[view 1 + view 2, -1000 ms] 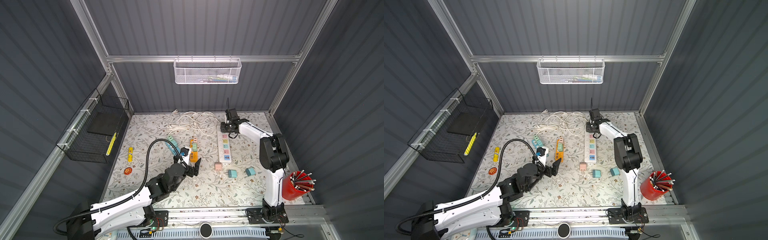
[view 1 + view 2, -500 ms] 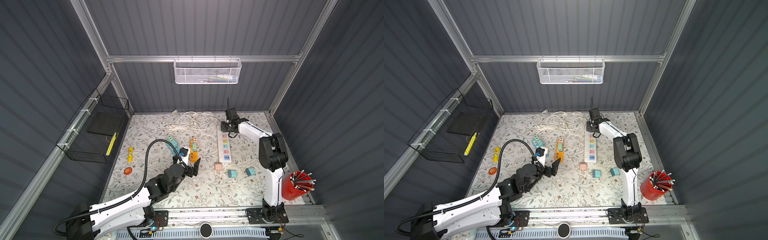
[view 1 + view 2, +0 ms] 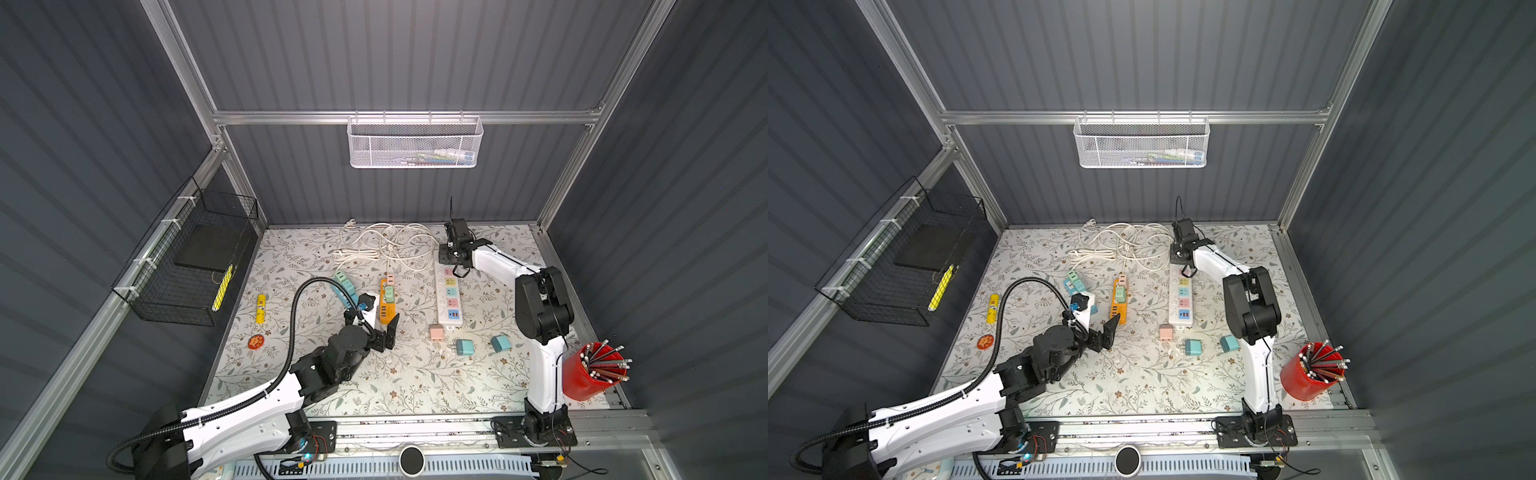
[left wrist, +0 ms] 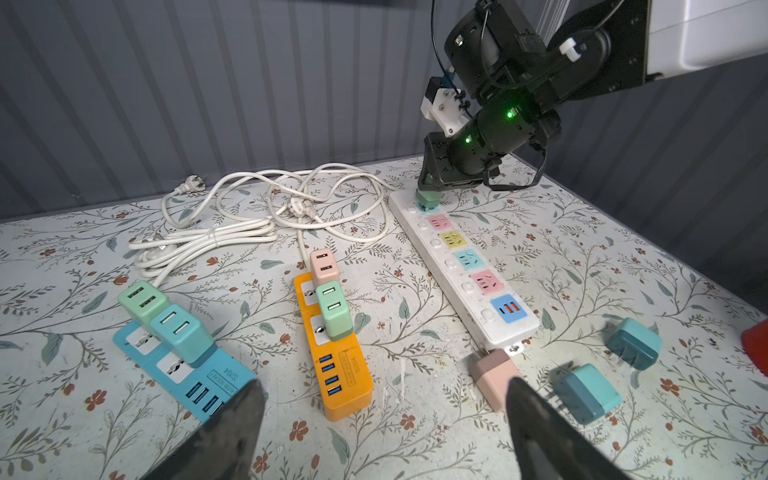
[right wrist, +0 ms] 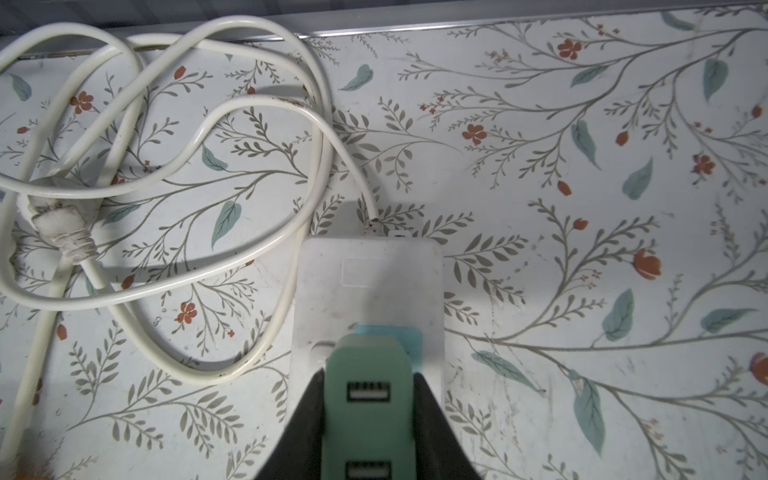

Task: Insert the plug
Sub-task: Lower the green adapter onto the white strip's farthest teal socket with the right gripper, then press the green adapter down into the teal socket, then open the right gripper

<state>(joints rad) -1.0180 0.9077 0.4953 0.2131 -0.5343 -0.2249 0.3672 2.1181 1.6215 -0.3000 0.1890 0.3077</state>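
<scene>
**Green plug on the end socket, seating unconfirmed**

The right gripper [image 4: 432,185] is clamped on the green plug [image 5: 368,409], with a jaw on each of its sides. It holds the plug upright on the last socket of the white power strip [image 5: 368,270]. That is the end nearest the far edge of the table [image 3: 415,386], where the cord leaves the strip.

The step in hand looks like the insertion itself. The plug's own base hides the prongs, so I cannot tell whether they are fully home. The next move likely calls for a straight downward press with no tilt. After that the jaws would need to let go without dragging the strip.

The left gripper [image 4: 384,386] hangs spread and empty just off the near end of the orange strip [image 4: 340,374].

There are three power strips: the white one, the orange strip and the blue strip [image 4: 183,365].

There are eight chargers:
- one is held;
- two are seated on the blue strip;
- two are seated on the orange strip;
- three lie loose by the white strip's near end, a pink charger [image 4: 492,376] and two teal chargers [image 4: 586,392].

By colour that makes three green, three teal and two pink.

The white cords [image 4: 257,208] lie tangled near the far edge, and I cannot tell how many there are.
</scene>
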